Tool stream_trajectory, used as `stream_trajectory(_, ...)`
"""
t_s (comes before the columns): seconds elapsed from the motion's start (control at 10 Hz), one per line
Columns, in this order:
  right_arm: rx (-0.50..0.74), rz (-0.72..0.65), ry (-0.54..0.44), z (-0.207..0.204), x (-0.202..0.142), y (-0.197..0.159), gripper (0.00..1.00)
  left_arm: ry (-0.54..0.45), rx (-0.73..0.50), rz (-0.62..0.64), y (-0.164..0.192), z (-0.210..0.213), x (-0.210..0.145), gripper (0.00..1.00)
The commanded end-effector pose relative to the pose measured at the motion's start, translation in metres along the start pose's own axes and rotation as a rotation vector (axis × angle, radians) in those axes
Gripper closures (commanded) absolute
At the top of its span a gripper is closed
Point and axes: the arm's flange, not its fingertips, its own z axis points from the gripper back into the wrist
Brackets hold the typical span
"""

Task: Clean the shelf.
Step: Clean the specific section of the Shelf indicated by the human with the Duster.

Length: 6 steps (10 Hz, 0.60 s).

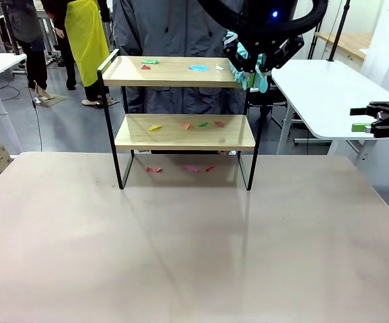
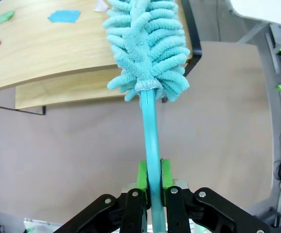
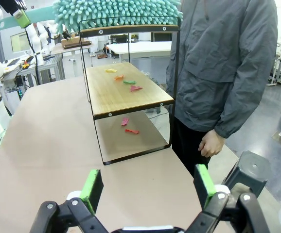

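- Your left hand [image 2: 153, 178] is clamped tight on the thin handle of a teal duster [image 2: 148, 43], with the green pads [image 2: 142, 175] pressing it from both sides.
- Your right hand [image 3: 148, 187] is spread wide with nothing between its pads. It is parked well off to the right of the shelf [image 1: 174, 73].
- That shelf stands on the beige tabletop [image 1: 181, 256] toward its far side, with a person [image 1: 174, 27] just behind it.
- The duster head lies over the right end of the top board and appears to rest on it.
- A blue paper scrap [image 1: 198, 67] lies just beside the head, and a green scrap [image 1: 150, 61] sits near the left end.
- More scraps are scattered on the lower board [image 1: 181, 140], and a few lie on the tabletop beneath it.
- You look to be at the start of sweeping the top board, as none of the litter looks cleared yet.
- Next you likely need to draw the head leftward along the board, low enough to catch the paper.
- Watch the raised left rail [image 1: 107, 62], where scraps may pile up rather than fall.
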Motion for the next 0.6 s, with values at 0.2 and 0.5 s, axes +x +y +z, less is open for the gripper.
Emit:
stream_trajectory(0.2,0.000,0.004,0.001,-0.001,0.002,0.001,0.00,0.124,0.078,-0.052,0.064,-0.006,0.009,0.87)
stream_trajectory(0.5,0.000,0.004,0.001,-0.001,0.002,0.001,0.00,0.176,0.148,-0.016,0.136,-0.007,0.015,0.87)
